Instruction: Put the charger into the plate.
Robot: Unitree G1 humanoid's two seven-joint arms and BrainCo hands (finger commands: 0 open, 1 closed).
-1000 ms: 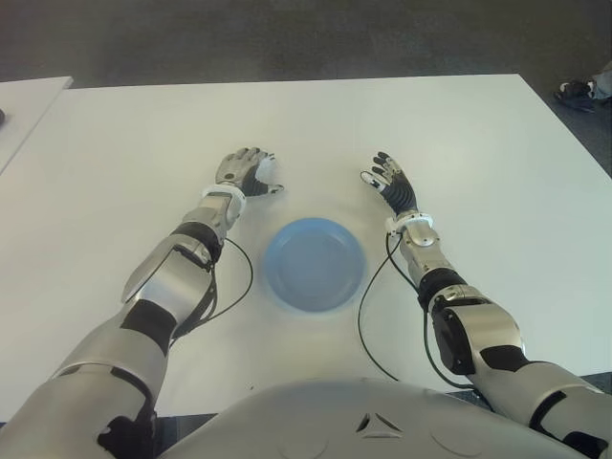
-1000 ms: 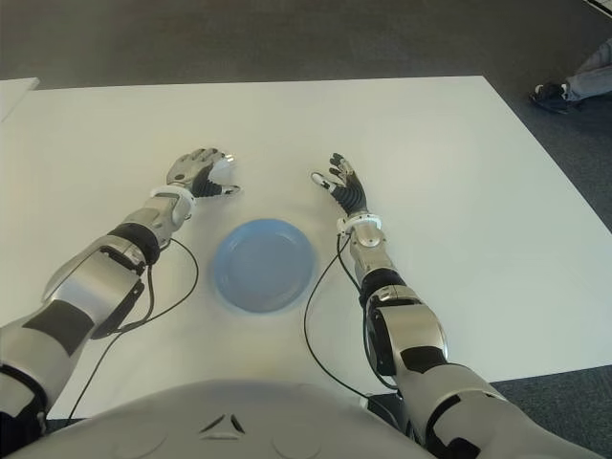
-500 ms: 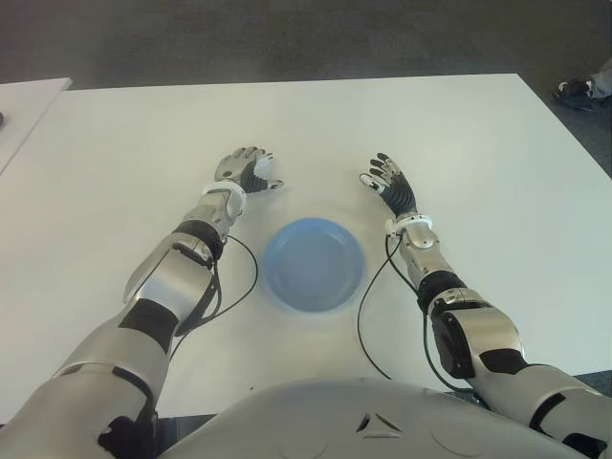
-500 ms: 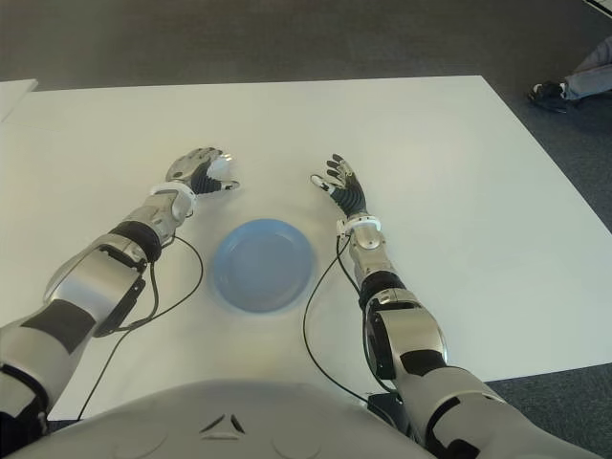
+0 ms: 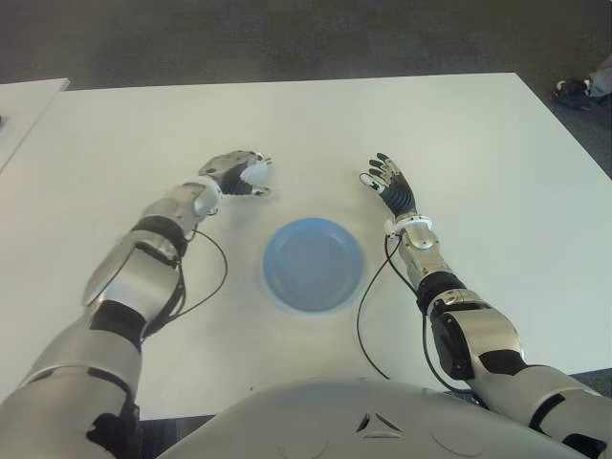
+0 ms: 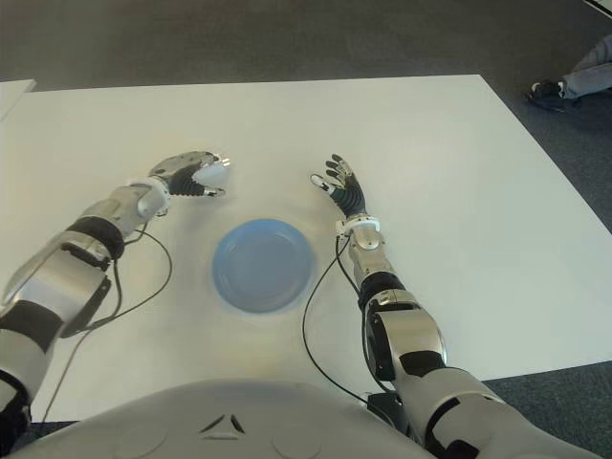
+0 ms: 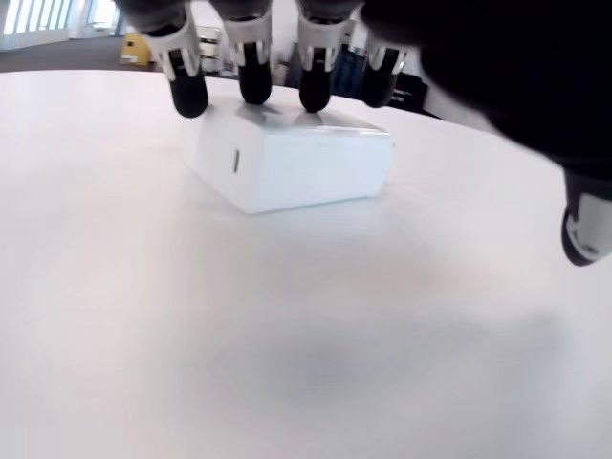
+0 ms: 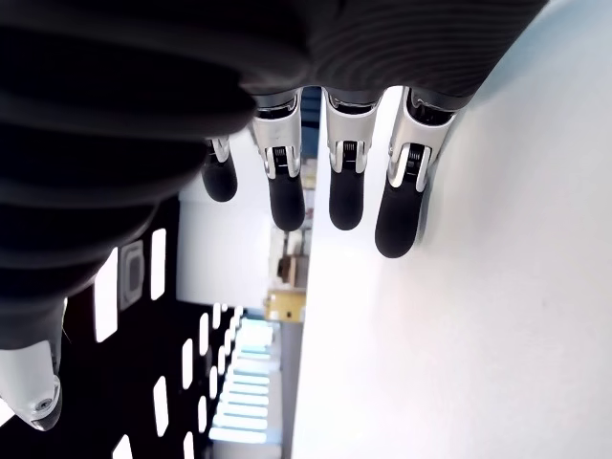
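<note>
The white block charger (image 7: 287, 163) lies flat on the white table (image 5: 459, 134), left of and behind the blue plate (image 5: 314, 265), which holds nothing. My left hand (image 5: 244, 175) is cupped over the charger (image 6: 211, 173). In the left wrist view several fingertips (image 7: 253, 86) touch its top far edge, while the thumb (image 7: 583, 229) stands apart from it to the side. My right hand (image 5: 387, 182) shows right of and behind the plate, its fingers (image 8: 344, 186) slightly curled and holding nothing.
Black cables (image 5: 368, 316) loop from both wrists over the table beside the plate. A second white table (image 5: 29, 100) stands at the far left. A person's shoe (image 5: 576, 91) shows on the dark floor beyond the right table edge.
My left forearm has swung out to the left and the hand has turned, so the charger now shows at its fingertips. The right hand and the plate have stayed put.
</note>
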